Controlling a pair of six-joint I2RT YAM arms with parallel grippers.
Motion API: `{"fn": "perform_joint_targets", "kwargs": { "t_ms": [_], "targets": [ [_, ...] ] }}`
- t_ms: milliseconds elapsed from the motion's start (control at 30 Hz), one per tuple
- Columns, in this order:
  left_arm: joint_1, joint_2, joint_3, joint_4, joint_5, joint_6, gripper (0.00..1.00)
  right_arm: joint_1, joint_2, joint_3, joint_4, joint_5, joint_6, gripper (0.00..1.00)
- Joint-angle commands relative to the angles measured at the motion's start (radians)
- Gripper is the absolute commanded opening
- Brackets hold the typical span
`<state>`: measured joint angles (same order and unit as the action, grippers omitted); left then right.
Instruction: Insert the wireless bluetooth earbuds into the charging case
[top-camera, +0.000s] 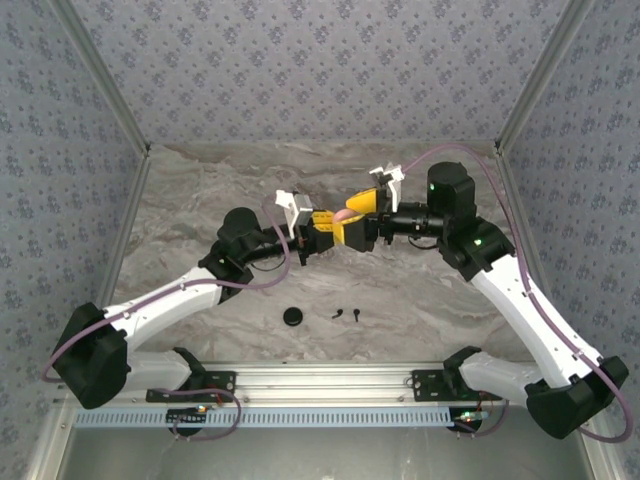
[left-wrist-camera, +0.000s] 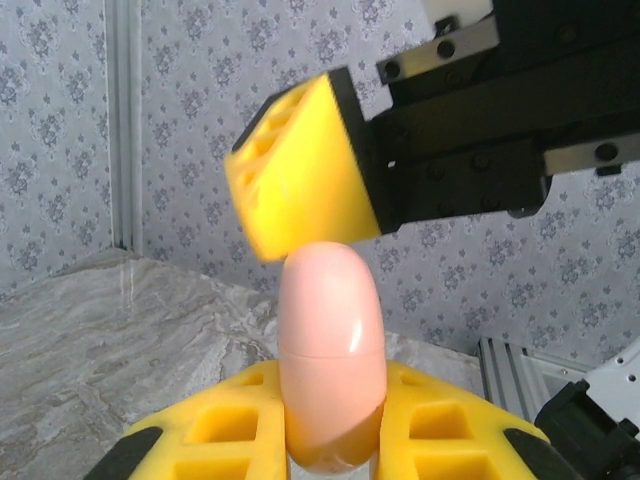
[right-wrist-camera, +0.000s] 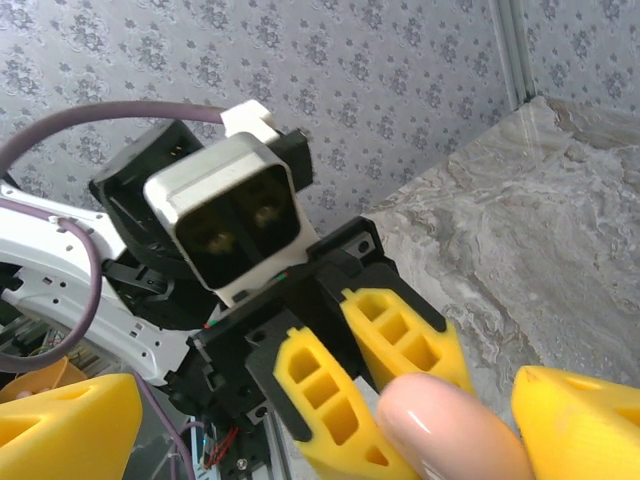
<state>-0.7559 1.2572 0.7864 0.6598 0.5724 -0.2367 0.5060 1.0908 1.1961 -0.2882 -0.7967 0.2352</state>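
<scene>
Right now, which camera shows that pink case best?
The left wrist camera: the pink case stands close, its seam visible. The right wrist camera catches its rounded end; the overhead camera shows a small pink spot.

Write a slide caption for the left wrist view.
Left gripper holds a closed pink charging case, the open right gripper's finger at its top.

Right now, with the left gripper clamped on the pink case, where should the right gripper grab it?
Probably the free rounded half of the pink case, above the seam and clear of the fingers of the left gripper. Come end-on, opposite the left gripper; the open right gripper straddles that end now. The shell is smooth and tapered, so close near the seam, not the tip.
</scene>
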Motion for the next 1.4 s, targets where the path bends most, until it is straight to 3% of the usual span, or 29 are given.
{"fn": "perform_joint_targets", "kwargs": {
  "t_ms": [0, 333, 767, 1067, 1367],
  "targets": [
    [-0.007, 0.006, 0.034, 0.004, 0.006, 0.014, 0.0, 0.006, -0.016, 0.005, -0.029, 0.009, -0.025, 0.97],
    [-0.008, -0.002, 0.035, -0.018, -0.005, 0.017, 0.0, 0.005, -0.002, 0.036, -0.11, 0.087, -0.087, 0.98],
    [0.014, -0.018, 0.011, -0.136, -0.152, 0.051, 0.0, -0.054, -0.13, 0.006, -0.175, 0.266, -0.175, 1.0],
    [0.211, 0.007, -0.021, -0.22, -0.15, -0.028, 0.0, -0.124, -0.213, -0.114, -0.136, 0.306, -0.134, 1.0],
    [0.397, 0.122, -0.008, -0.304, -0.157, -0.123, 0.0, -0.2, -0.194, -0.199, -0.072, 0.299, 0.065, 1.0]
  ]
}}
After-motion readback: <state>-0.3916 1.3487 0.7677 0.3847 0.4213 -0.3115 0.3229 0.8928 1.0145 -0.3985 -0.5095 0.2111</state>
